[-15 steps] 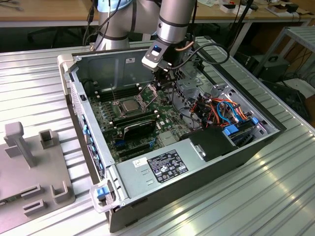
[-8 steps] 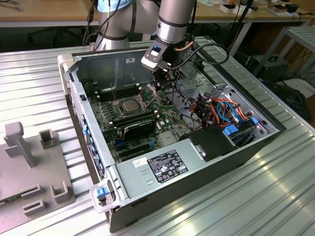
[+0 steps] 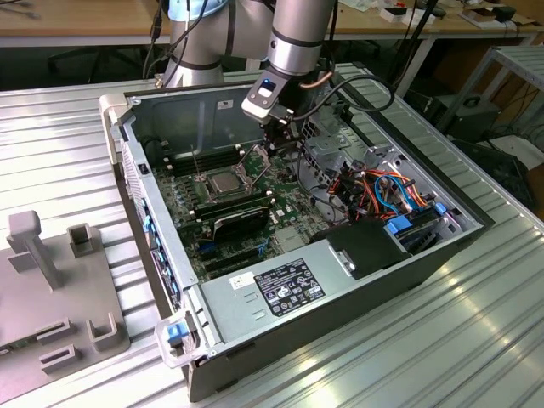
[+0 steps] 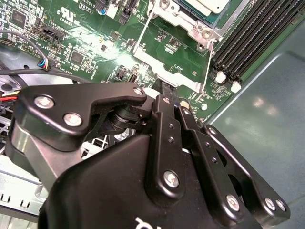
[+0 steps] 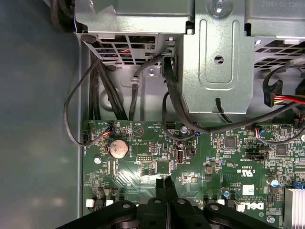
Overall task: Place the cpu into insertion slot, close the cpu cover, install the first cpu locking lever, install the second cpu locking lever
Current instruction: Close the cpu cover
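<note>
My pincer (image 4: 165,88), fingers pressed together, at free edge of tilted-up cpu cover (image 4: 152,62); cpu (image 3: 219,181) flat just beyond it.

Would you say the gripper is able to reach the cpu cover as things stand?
Probably yes. In the second wrist view the gripper has its shut fingers right at the free edge of the raised cpu cover, and nothing appears to lie between them.

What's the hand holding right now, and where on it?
Nothing; the shut hand is just at the free edge of the cpu cover.
</note>
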